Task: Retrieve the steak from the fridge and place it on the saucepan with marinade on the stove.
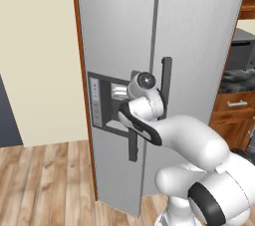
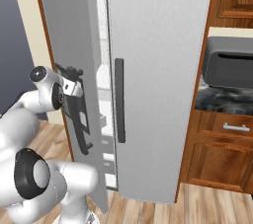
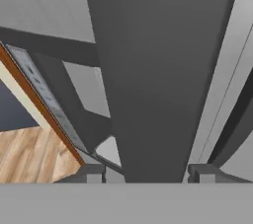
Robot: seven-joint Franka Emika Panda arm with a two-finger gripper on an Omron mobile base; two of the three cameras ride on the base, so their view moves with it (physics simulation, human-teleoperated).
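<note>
Right base view shows the tall silver-grey two-door fridge (image 2: 158, 70) with its left door cracked open, a sliver of white interior behind it; from the left base view it looks shut. The two-finger gripper (image 3: 147, 172) is open around that door's dark vertical bar handle (image 3: 158, 75). Shelf contents are hidden, so no steak visible.

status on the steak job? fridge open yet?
Done: the arm has reached the fridge. In hand: the gripper straddles the left door's handle, and that door stands ajar, white interior showing in the gap. Left: finish opening, take out the steak, carry it to the saucepan on the stove.
</note>
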